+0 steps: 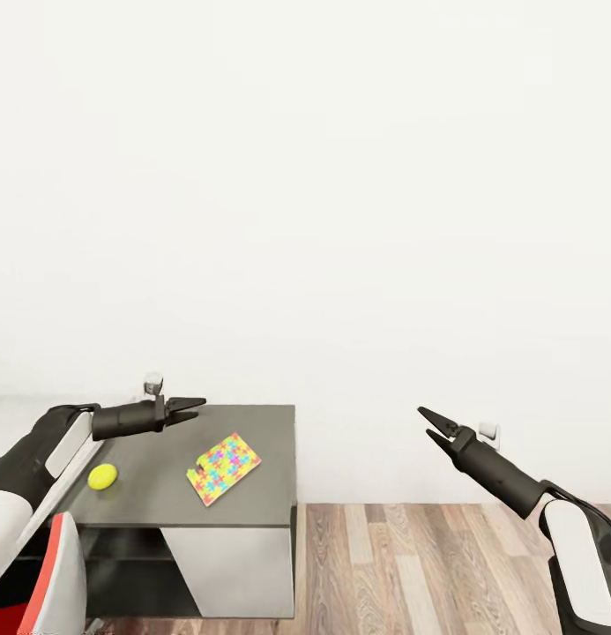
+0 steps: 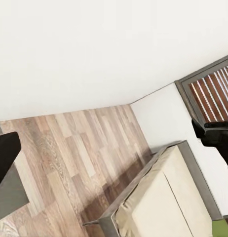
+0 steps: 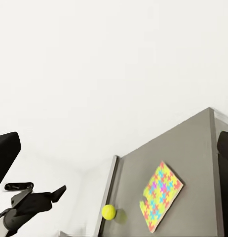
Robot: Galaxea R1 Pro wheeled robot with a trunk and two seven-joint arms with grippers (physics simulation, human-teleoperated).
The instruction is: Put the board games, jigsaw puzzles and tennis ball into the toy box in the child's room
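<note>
A jigsaw puzzle (image 1: 223,467) (image 3: 161,196), a flat square in yellow, pink, blue and green, lies on a low dark grey-topped table. The yellow-green tennis ball (image 1: 102,476) (image 3: 108,212) rests on the same top, to the puzzle's left. My left gripper (image 1: 192,409) (image 3: 54,193) hovers open above the table's back edge, holding nothing. Out over the floor to the right, my right gripper (image 1: 426,422) hangs open and empty, pointing up and left. The bed (image 2: 163,202), with a beige sheet and grey frame, appears in the left wrist view. The toy box and the board games are out of view.
A plain white wall fills the space ahead. Wood-plank floor (image 1: 411,564) lies right of the table. A small grey camera sits on my left wrist. A small white camera sits on my right wrist. A grey-framed window (image 2: 212,91) is beyond the bed.
</note>
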